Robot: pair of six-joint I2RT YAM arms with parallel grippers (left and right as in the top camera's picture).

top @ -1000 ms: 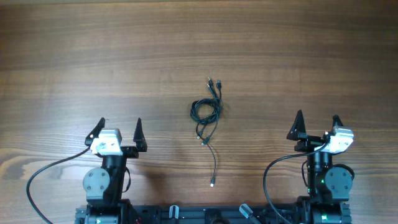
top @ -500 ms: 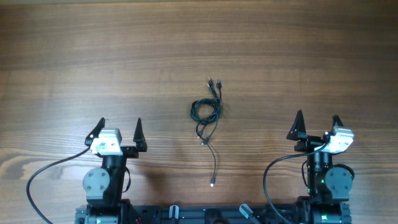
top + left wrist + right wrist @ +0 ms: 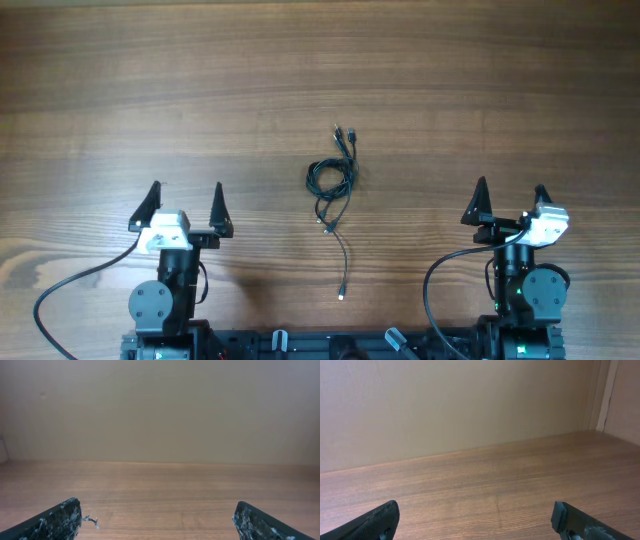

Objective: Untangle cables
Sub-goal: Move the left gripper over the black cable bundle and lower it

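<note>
The cables (image 3: 331,185) lie in the middle of the overhead view, on the wooden table (image 3: 150,80), between the two arms and well apart from both. They make a small round loop, with little plug ends poking up toward the top and one long tail running down. The left gripper (image 3: 186,192) sits at the lower left and the right gripper (image 3: 510,188) at the lower right. Both have their fingers spread wide and hold nothing. Neither wrist view shows the cables, only the table top and the pale wall behind it. The cables look thin, light and floppy, so they will likely bend and slide when pulled. A good place to grab may be the long tail or a plug end, while the other gripper pins the loop.
</note>
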